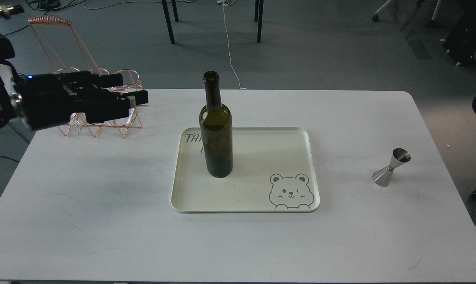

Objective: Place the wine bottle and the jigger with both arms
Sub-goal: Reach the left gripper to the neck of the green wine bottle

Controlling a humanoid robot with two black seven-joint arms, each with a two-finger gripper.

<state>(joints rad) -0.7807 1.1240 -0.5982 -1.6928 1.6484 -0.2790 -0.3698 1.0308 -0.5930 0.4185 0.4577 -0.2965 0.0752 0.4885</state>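
Dark olive-green glass marks the wine bottle (216, 130), which stands upright on the left half of a cream tray (261, 197). Its base sits near the middle of that half, and its long neck rises in front of the table's far edge, mouth uncapped. Dark handwriting on the tray floor shows partly behind the bottle's body, and a winking bear outline fills the tray's near right corner.

Well to the right of the tray, on the bare white table (104, 228), stands the jigger (391, 167), a small shiny steel hourglass cup. It looks tilted toward the right, wider cone down. Nothing touches it.

On the left side, the left gripper (137, 92) hangs above the table's far left part, well apart from the bottle and pointing toward it. Its two black fingers lie nearly parallel with a narrow gap showing between them, and they hold nothing. A small blue light glows on the arm behind it. Just behind the gripper, a copper wire rack (100, 102) with round rings and a tall handle stands at the table's far left corner, partly hidden by the arm.

The right gripper does not show in this view. Beyond the table lie grey floor, chair legs and a white cable.
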